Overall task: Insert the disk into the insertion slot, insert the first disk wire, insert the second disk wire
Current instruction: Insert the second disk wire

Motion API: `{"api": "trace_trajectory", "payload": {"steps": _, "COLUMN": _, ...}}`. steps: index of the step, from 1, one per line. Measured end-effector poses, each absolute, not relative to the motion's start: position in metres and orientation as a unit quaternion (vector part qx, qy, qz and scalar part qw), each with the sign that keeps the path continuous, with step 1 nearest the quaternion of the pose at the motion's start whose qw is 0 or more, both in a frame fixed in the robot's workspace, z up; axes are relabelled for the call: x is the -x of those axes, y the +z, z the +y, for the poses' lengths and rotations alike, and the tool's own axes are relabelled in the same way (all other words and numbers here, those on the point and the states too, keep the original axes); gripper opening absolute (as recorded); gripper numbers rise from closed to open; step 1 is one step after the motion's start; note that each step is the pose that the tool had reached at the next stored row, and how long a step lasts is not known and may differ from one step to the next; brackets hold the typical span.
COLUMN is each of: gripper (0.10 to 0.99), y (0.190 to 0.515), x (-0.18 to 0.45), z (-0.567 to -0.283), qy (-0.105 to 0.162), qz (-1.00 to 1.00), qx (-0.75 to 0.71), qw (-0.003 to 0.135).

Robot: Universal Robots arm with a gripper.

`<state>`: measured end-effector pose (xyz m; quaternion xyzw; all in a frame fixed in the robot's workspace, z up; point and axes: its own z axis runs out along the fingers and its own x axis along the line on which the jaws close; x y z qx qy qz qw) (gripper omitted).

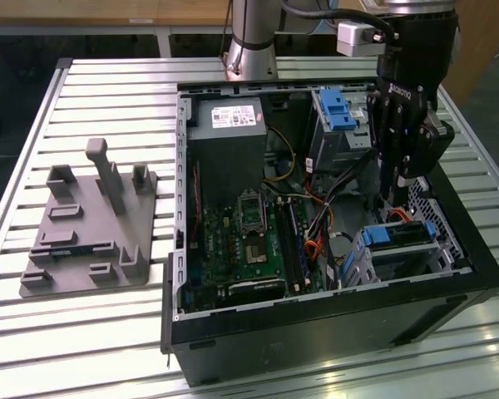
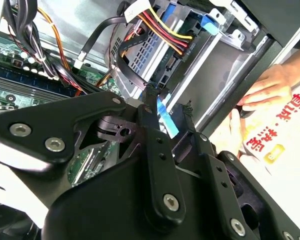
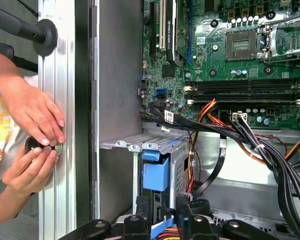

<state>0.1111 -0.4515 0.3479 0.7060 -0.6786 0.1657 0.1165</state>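
Working the wire step | disk [image 1: 397,235] seated in insertion slot [image 1: 407,264], near corner at the exterior view's right | gripper [image 2: 169,105] jaws part open, not pinching a wire, just beside the disk | both wire insertions judged unfinished

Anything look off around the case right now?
Yes: a person's hands are pinching something small and dark on the table rail just outside the case wall, close to the pincer inside the case. Nothing looks spilled or broken.
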Motion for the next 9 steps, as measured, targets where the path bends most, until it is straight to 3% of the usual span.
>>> {"api": "trace_trajectory", "payload": {"steps": 1, "gripper": 0.345, "y": 0.3478, "x": -0.1111, "z": -0.4513, "qy": 0.166, "qz": -0.679, "qx": -0.706, "qw": 0.117}}
{"api": "trace_trajectory", "payload": {"steps": 2, "gripper": 0.278, "y": 0.3477, "x": -0.111, "z": -0.4511, "qy": 0.167, "qz": -0.678, "qx": -0.706, "qw": 0.118}}
{"api": "trace_trajectory", "payload": {"steps": 4, "gripper": 0.278, "y": 0.3475, "x": -0.1111, "z": -0.4506, "qy": 0.167, "qz": -0.678, "qx": -0.706, "qw": 0.118}}
{"api": "trace_trajectory", "payload": {"steps": 5, "gripper": 0.208, "y": 0.3474, "x": -0.1111, "z": -0.4503, "qy": 0.167, "qz": -0.678, "qx": -0.706, "qw": 0.118}}
{"api": "trace_trajectory", "payload": {"steps": 9, "gripper": 0.208, "y": 0.3469, "x": -0.1111, "z": -0.4495, "qy": 0.168, "qz": -0.678, "qx": -0.706, "qw": 0.119}}
